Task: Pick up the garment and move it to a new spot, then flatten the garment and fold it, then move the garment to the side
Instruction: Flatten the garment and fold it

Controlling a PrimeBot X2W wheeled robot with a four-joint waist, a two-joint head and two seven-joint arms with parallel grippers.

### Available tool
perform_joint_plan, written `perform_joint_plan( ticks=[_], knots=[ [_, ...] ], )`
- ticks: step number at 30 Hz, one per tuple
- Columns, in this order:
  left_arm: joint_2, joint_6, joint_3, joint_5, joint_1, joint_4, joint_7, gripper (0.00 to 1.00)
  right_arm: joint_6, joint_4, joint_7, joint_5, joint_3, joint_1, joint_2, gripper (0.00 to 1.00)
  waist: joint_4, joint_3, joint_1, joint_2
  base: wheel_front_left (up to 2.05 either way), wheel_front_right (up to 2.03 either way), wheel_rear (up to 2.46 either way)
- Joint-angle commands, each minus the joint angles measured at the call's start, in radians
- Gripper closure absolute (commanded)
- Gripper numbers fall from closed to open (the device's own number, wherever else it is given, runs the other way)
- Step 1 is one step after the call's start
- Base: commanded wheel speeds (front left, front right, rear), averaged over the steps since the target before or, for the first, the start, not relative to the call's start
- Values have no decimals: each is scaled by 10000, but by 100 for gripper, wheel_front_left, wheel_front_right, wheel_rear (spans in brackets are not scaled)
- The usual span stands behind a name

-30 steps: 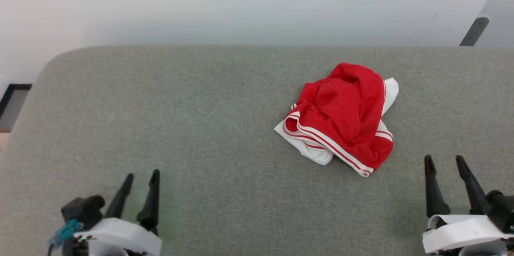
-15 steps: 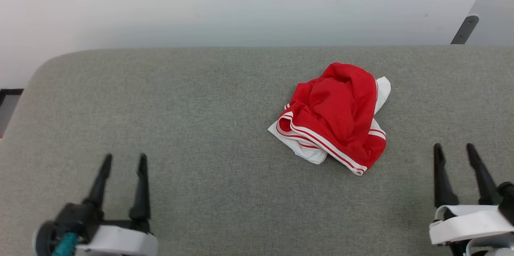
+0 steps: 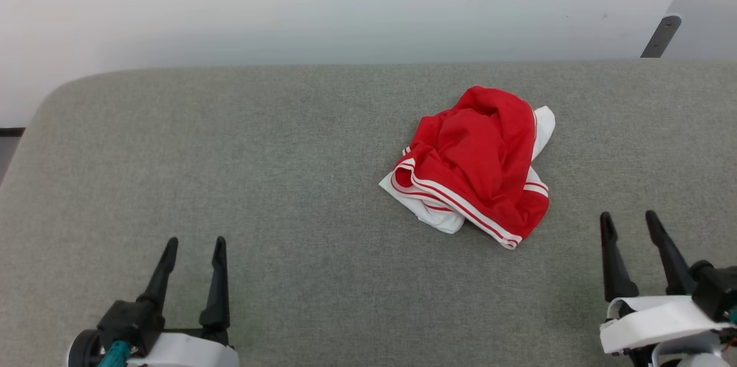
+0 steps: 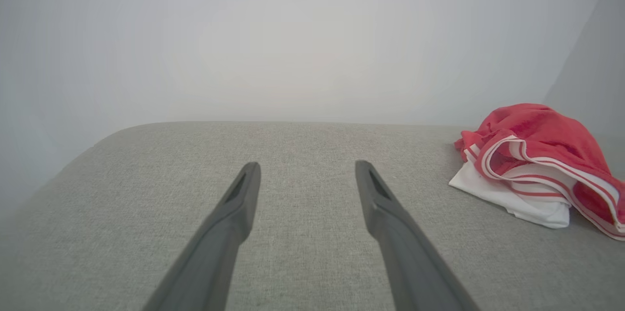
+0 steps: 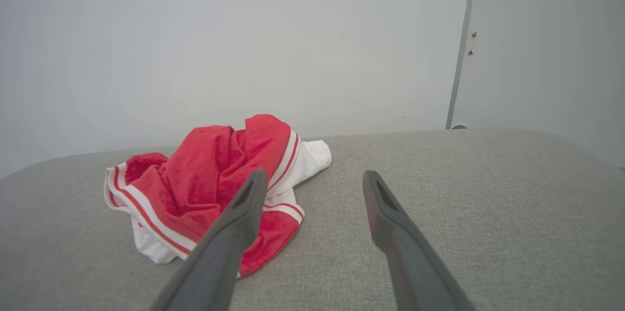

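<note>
On cushion (image 3: 230,154) | garment (image 3: 478,159) bunched, hem nearside | left end effector (image 3: 195,240), right end effector (image 3: 627,215) apart

The right hand (image 5: 313,175) hovers, fingers apart, near the crumpled garment (image 5: 205,174).

garment (image 3: 472,162): lay on surface (image 3: 259,182), right of centre
left gripper (image 3: 196,240): hung by front edge, left
right gripper (image 3: 627,215): hung by front edge, right
</note>
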Motion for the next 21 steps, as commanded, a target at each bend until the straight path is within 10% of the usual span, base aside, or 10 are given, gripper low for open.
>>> perform_joint_plan(
  ticks=[1, 8, 21],
  knots=[
    [-49, -37, 38, 54, 104, 1, -2, 0, 1, 161, -7, 42, 101, -225, -130, 0, -13, -19, 0, -1, 0, 0, 0],
    [-263, -41, -230, -224, -45, 138, -2, 0, 1, 1498, 1138, 420, 1496, -2064, -1457, 0, 167, 321, 0, -1, 0, 0, 0],
    [-460, -43, -702, -596, -1080, 560, -3, 0, -2, 2860, 7416, 3881, 5695, -6217, -4222, 0, 1008, 1854, 0, -1, 0, 0, 0]
  ],
)
